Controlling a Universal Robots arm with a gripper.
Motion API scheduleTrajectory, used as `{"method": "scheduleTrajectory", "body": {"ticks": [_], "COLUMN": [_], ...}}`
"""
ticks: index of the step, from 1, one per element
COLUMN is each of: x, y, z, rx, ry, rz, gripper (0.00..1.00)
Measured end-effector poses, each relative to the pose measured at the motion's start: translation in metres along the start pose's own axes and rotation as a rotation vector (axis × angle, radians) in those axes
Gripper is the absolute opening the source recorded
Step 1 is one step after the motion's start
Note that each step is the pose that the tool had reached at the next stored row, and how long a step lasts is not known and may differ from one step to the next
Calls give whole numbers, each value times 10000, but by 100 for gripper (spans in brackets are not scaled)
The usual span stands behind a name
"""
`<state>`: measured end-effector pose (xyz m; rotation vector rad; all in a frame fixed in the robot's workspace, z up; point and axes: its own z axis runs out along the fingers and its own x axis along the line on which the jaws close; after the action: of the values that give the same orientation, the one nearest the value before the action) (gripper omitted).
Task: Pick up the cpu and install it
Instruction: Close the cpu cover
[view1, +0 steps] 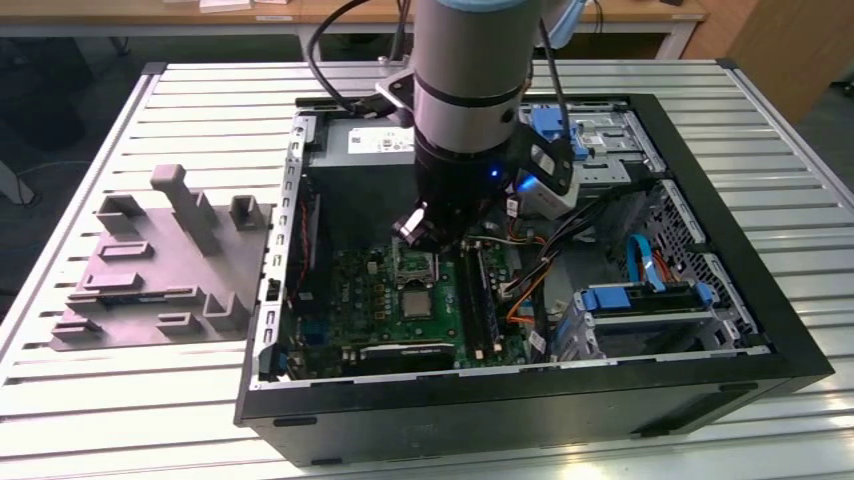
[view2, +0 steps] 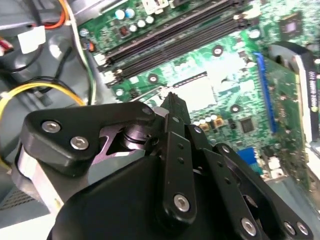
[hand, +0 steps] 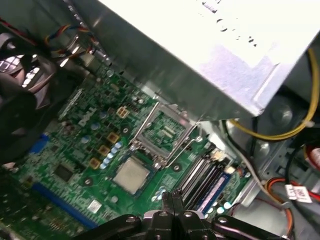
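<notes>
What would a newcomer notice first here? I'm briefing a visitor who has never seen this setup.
Probably the big arm plunging into the open computer case, its gripper low over the green motherboard. Next, in the first wrist view, the cpu lying flat in its socket beside the opened metal frame. The gripper holds nothing. A grey moulded fixture sits at the exterior view's left.

Inside open computer case (view1: 747, 330) on slatted table (view1: 200, 90): motherboard (view1: 387, 310) on case floor, cpu (view1: 416, 302) in its socket just nearer than the opened metal frame. Gripper (hand: 170, 196) above board, beside memory slots (hand: 202, 176). Fixture block (view1: 154, 270) on table, exterior view's left of case.
</notes>
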<state>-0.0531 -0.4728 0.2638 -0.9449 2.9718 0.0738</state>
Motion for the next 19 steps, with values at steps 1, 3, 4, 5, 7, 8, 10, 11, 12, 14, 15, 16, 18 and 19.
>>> {"method": "scheduleTrajectory", "body": {"ticks": [1,3,4,5,7,8,10,11,12,14,15,16,18,19], "x": [-11,-29,-36,-42,-44,-43,-43,-42,-42,-56,-71,-92,-144,-170], "y": [-8,-18,-21,-23,-22,-23,-23,-24,-24,-24,-22,-15,18,39], "z": [1,5,8,14,33,43,62,69,77,86,91,96,106,111], "rx": [-126,-350,-417,-470,-507,-516,-534,-543,-550,-553,-554,-556,-556,-555], "ry": [-89,-246,-292,-328,-339,-326,-303,-292,-284,-277,-276,-277,-277,-278], "rz": [-5,-14,-24,-42,-215,-400,-753,-919,-1050,-1142,-1152,-1155,-1153,-1152], "gripper": [11,11,11,11,11,11,11,11,11,11,11,11,11,11]}}
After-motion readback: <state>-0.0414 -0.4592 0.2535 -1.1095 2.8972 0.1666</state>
